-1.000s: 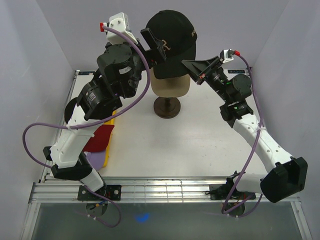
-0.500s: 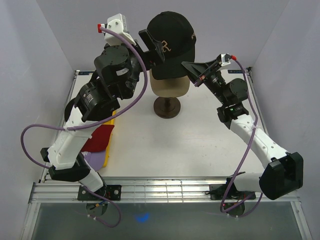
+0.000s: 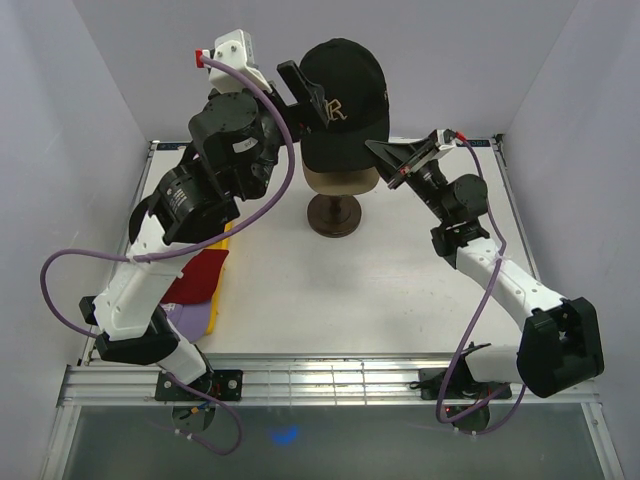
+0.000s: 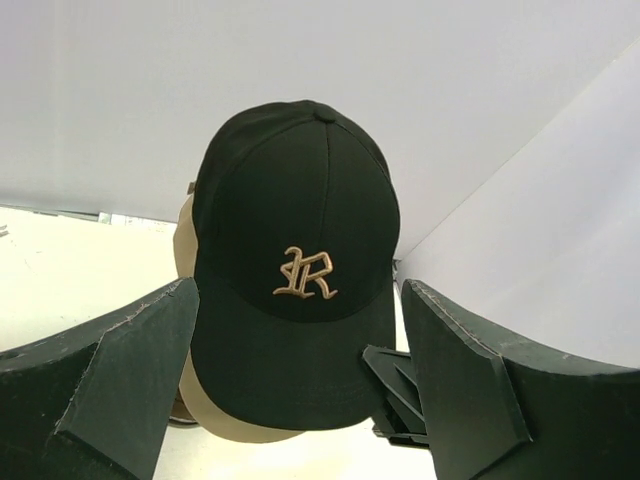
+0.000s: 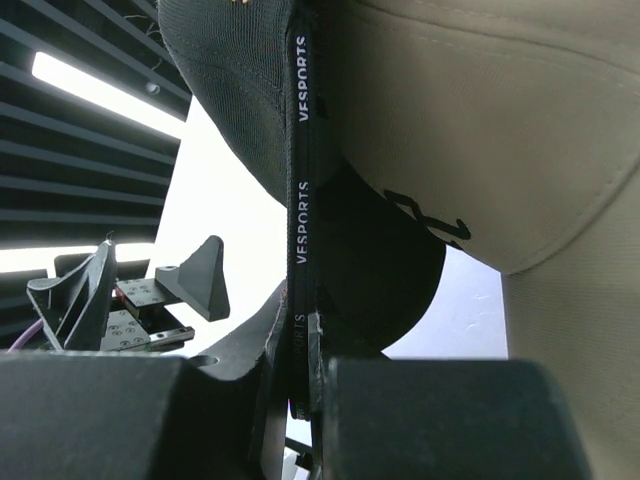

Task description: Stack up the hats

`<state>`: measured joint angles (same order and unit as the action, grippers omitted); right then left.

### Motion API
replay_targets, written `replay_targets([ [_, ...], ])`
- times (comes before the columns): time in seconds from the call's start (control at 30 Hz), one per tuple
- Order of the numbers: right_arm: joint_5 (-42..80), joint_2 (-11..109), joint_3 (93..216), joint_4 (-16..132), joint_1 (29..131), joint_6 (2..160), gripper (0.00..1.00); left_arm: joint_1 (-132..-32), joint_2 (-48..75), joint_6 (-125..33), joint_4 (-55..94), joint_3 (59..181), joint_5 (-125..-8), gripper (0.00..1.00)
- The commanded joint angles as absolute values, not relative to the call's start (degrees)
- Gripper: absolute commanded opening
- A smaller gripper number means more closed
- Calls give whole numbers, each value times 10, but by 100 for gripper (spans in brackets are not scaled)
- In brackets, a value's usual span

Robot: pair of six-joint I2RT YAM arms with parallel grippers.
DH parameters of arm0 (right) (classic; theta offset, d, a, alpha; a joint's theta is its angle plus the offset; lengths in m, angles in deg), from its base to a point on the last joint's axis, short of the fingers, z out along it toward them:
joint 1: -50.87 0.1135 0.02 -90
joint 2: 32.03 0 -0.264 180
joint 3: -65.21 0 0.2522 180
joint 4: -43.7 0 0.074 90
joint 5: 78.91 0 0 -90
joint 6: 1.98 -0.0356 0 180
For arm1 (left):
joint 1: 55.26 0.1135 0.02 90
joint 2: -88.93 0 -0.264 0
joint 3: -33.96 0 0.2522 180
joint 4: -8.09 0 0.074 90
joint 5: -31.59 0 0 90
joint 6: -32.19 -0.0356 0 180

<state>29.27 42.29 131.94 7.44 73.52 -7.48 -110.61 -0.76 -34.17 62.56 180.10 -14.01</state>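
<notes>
A black cap (image 3: 347,95) with a gold "R" logo is being lowered over a tan cap (image 3: 341,178) on the mannequin head. In the left wrist view the black cap (image 4: 295,230) faces me, with the tan brim (image 4: 232,425) showing below it. My left gripper (image 3: 305,95) is open, its jaws either side of the black brim (image 4: 297,345). My right gripper (image 3: 388,155) is shut on the black cap's lettered band (image 5: 303,200) at the cap's right side. A red cap (image 3: 200,275) and a lavender cap (image 3: 195,318) lie at the left.
The mannequin's dark round stand (image 3: 335,213) sits at the back middle of the white table. A flat yellow tray (image 3: 224,243) lies under the left arm, bearing the red and lavender caps. Walls close in the left, right and back.
My right gripper has moved down against the cap stack. The black cap has shifted slightly down and right. My left gripper has barely moved.
</notes>
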Motion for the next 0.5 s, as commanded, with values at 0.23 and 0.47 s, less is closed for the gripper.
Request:
replay_targets([
  [0.23, 289, 419, 1261, -6, 722, -115, 8, -1108, 10, -335, 630, 1789, -139, 93],
  [0.47, 295, 423, 1246, -12, 722, -117, 8, -1108, 12, -330, 635, 1782, -134, 93],
])
